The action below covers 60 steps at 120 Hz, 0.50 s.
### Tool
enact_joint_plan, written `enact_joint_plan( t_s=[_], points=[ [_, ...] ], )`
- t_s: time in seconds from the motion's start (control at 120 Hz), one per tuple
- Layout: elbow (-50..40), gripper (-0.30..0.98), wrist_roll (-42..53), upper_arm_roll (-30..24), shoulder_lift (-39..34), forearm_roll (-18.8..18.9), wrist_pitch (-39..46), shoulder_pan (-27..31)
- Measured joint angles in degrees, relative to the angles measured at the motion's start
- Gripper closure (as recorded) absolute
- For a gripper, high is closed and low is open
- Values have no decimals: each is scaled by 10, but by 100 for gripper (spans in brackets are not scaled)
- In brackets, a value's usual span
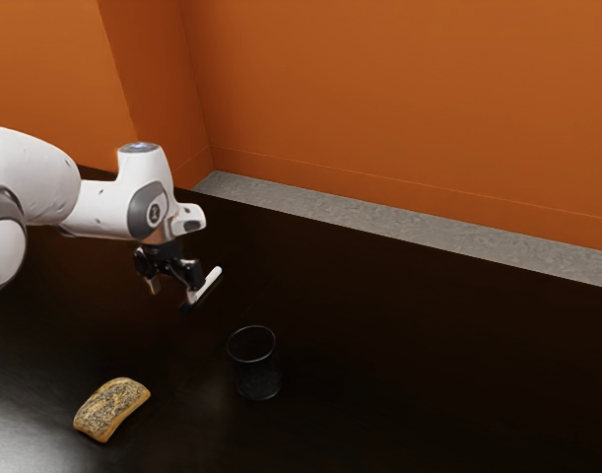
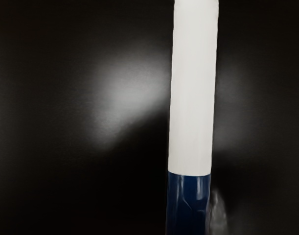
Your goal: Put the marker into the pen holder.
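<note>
marker [image 2: 193, 98] cut off at both ends in wrist view, arm [image 1: 99, 209] cut by exterior view's left edge

White marker [image 1: 207, 283], tilted — black pen holder [image 1: 258, 376], upright

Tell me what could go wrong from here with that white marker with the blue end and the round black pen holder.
The white-and-blue marker slants beside the black gripper, so lowered like this it might catch the rim instead of dropping in. The round black pen holder stands upright on the dark table, so a bump could tip it. The marker is up off the table, so if it slips it may roll away.
</note>
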Motion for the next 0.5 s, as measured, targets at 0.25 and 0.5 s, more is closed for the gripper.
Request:
enact_joint_plan(
  t_s=[0.25,0.5],
  points=[
    [42,4,28,-23,39,-17,-4,6],
    [45,25,47,-29,41,-21,-11,20]
  ],
)
